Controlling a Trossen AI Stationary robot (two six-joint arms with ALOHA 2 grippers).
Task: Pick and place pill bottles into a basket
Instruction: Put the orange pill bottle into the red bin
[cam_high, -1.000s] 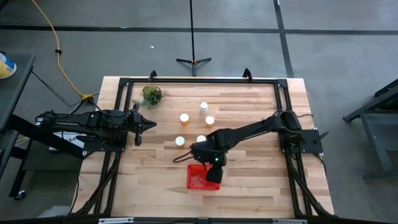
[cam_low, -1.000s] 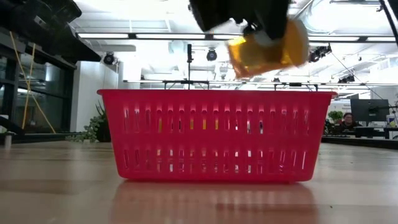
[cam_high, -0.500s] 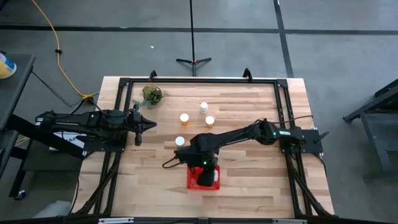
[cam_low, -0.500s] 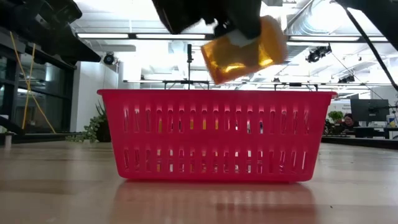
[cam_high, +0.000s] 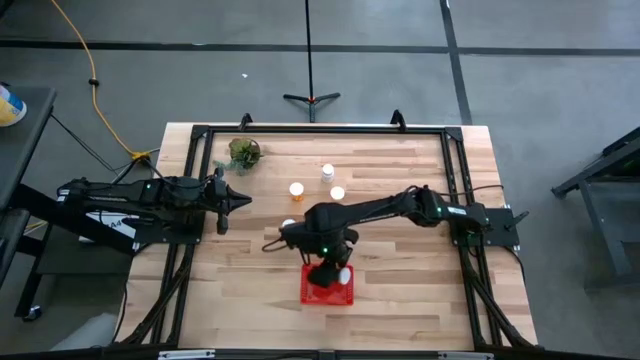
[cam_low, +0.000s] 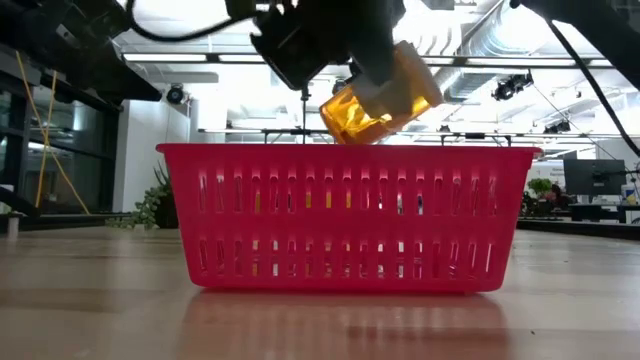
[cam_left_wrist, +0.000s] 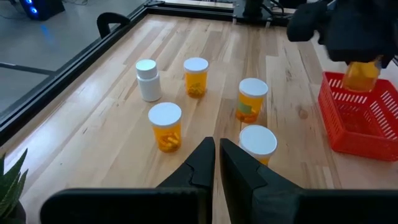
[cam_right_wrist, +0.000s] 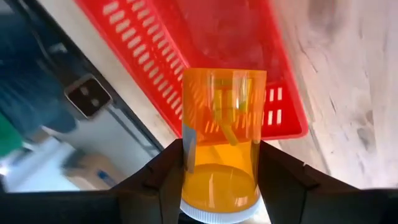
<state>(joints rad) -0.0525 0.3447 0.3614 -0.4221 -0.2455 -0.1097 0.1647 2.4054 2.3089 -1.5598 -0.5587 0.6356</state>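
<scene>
The right gripper (cam_right_wrist: 219, 177) holds an orange bottle (cam_right_wrist: 222, 158) between its fingers, tilted just above the red basket (cam_low: 350, 215). The left gripper (cam_left_wrist: 217, 152) waits over the desk (cam_high: 400, 285), fingers slightly apart, near five standing bottles (cam_left_wrist: 165, 126).

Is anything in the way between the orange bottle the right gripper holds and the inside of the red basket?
Nothing visible. The right gripper is shut on the orange pill bottle, which hangs tilted just above the red basket. The basket's open top lies directly below it and no other bottle shows inside.
</scene>
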